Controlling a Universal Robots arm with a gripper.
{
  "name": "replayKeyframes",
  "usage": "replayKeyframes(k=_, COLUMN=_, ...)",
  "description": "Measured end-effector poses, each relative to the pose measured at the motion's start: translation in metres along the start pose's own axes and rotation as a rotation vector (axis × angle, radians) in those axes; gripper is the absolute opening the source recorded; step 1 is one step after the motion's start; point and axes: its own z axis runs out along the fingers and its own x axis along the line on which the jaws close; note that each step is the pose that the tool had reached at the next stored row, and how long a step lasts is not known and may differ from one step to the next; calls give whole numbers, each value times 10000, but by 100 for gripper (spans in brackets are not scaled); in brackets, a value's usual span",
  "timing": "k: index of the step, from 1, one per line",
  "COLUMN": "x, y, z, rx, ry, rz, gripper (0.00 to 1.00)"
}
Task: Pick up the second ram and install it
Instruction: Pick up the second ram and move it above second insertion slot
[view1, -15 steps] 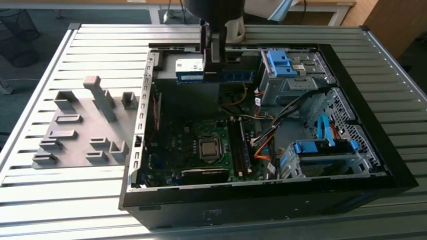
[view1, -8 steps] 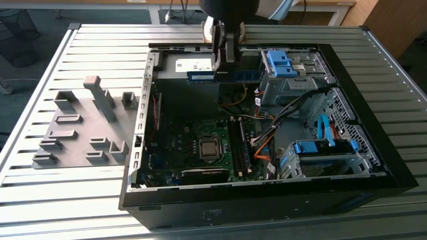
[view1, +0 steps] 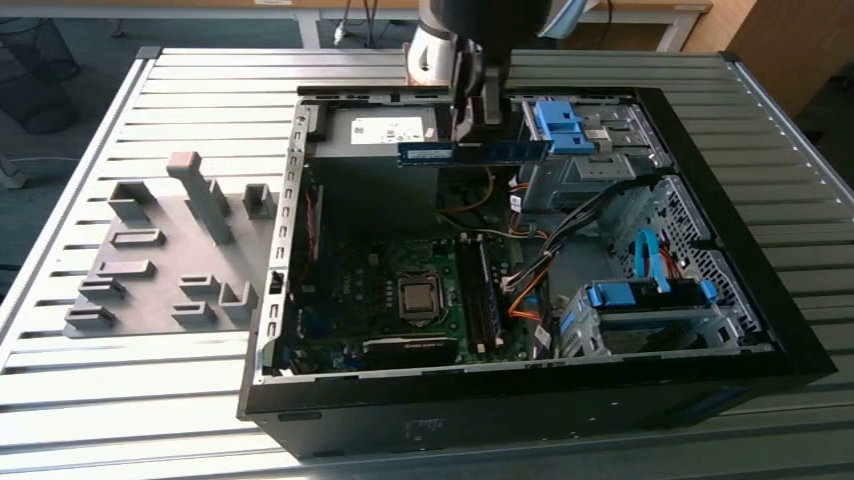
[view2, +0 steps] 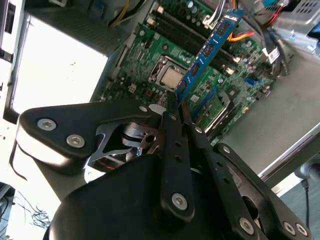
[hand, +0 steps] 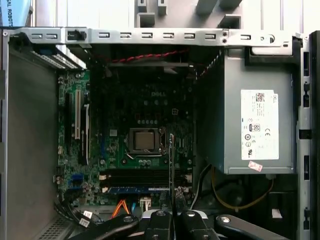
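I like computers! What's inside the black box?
A green motherboard with a processor socket, a grey power supply, cables, blue drive cages. The gripper holds the second ram above. Under the cages is hidden.

Pretty sure this is a robotics lab or test bench: slotted metal table (view1: 134, 400), an opened-up PC case (view1: 467, 405) sitting on it, grey fixture blocks (view1: 160, 270) alongside, office desks (view1: 654, 12) behind.
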Motion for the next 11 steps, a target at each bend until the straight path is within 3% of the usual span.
replayKeyframes(k=7, x=-3, y=-163, z=-3, rx=0, ry=0, rz=0, gripper=14)
replayKeyframes(k=11, x=-3, y=-185, z=-3, rx=0, ry=0, rz=0, gripper=14)
